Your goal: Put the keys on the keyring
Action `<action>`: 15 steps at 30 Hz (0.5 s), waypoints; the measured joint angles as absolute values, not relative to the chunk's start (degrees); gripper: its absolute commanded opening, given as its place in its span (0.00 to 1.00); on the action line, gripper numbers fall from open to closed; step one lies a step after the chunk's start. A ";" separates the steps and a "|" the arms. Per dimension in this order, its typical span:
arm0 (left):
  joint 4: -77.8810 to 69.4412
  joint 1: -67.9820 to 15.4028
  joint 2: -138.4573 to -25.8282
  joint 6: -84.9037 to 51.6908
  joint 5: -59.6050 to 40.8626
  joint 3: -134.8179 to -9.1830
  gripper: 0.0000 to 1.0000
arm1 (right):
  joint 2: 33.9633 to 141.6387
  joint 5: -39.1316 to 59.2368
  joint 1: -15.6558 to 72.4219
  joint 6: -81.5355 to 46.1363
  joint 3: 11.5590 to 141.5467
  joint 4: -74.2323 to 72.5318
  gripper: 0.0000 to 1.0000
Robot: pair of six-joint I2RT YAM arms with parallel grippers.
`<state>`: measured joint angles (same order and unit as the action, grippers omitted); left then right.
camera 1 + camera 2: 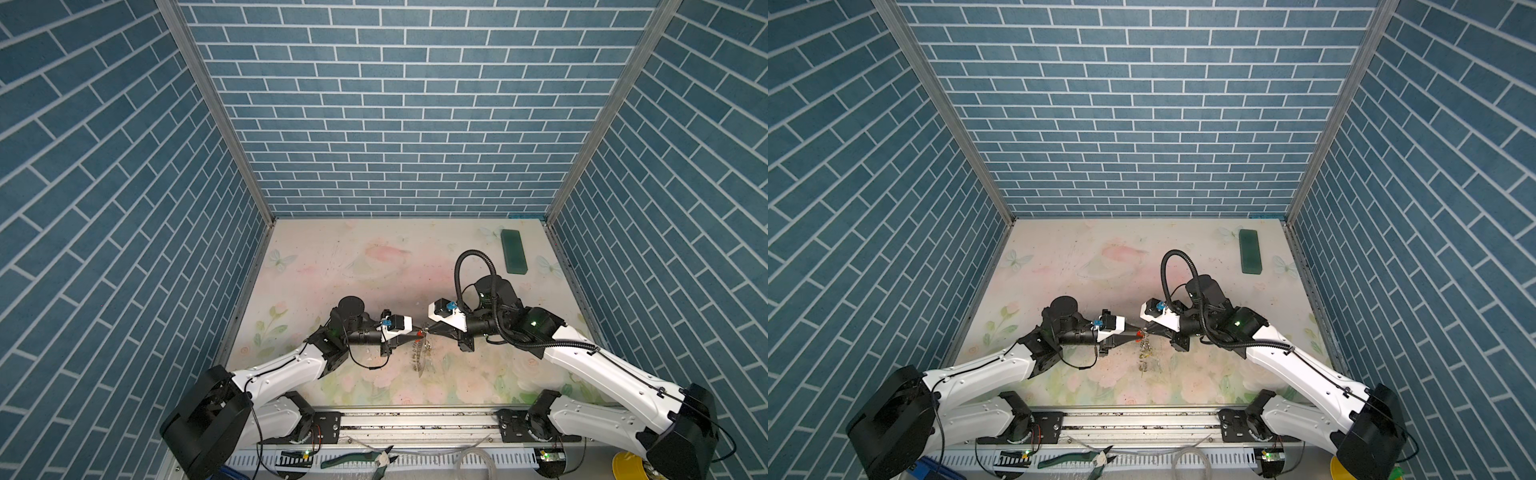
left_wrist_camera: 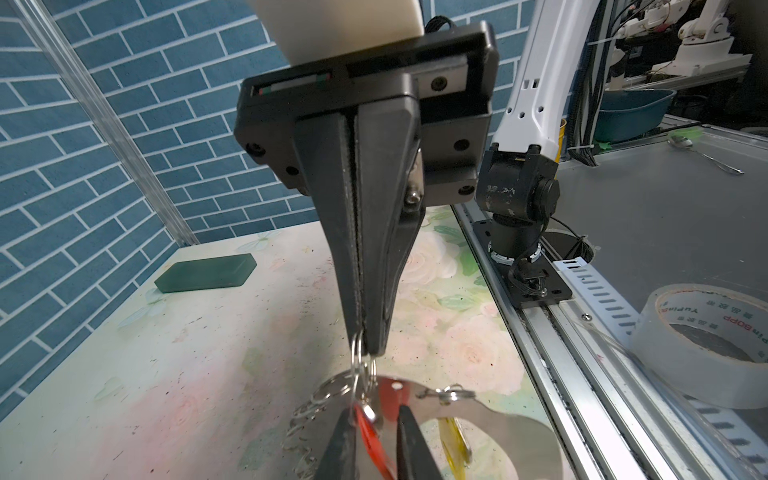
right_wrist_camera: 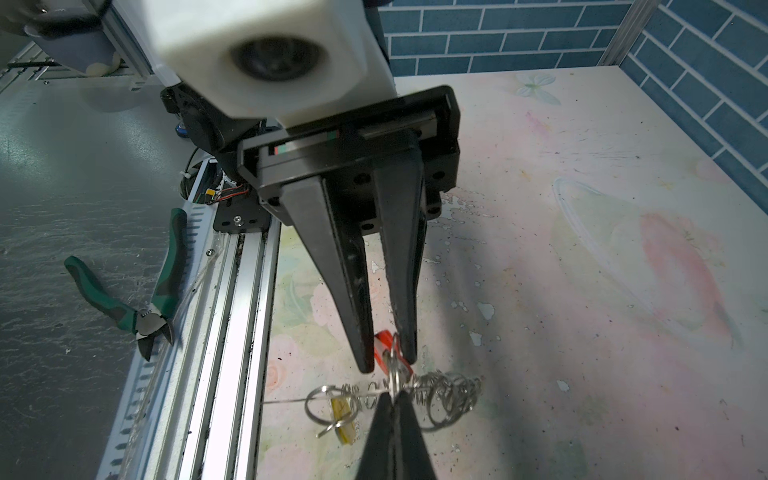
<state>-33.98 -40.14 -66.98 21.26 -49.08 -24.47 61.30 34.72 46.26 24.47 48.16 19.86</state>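
Observation:
The keyring (image 2: 498, 419) is a shiny flat hoop fringed with silver wire clips. It hangs under both grippers at mid-table in both top views (image 1: 420, 358) (image 1: 1144, 353). My right gripper (image 2: 365, 353) (image 3: 392, 397) is shut on a silver ring at the hoop's rim. Tip to tip with it, my left gripper (image 2: 379, 411) (image 3: 386, 361) has its fingers narrowly apart, closing on the red key (image 2: 372, 424) (image 3: 383, 345). The yellow key (image 2: 455, 440) (image 3: 345, 415) dangles from a ring on the hoop.
A dark green block (image 1: 513, 251) (image 1: 1250, 251) lies at the far right of the flowered table. Green-handled pliers (image 1: 361, 457) (image 3: 124, 299) rest beyond the front rail. A roll of tape (image 2: 706, 345) sits off the table. Blue brick walls enclose three sides.

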 measured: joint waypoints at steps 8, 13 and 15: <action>-33.45 -40.23 -67.64 21.34 -46.06 -24.47 0.08 | 61.60 34.65 46.28 24.34 48.05 17.63 0.00; -33.19 -40.25 -67.64 21.39 -44.47 -24.47 0.03 | 61.58 34.37 46.33 23.83 47.31 16.23 0.00; -32.93 -40.27 -67.64 21.50 -43.83 -24.47 0.03 | 61.41 34.30 46.35 23.16 46.54 14.94 0.00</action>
<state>-32.93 -40.27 -67.64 21.50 -43.83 -24.47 61.41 34.30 46.35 23.16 46.54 14.94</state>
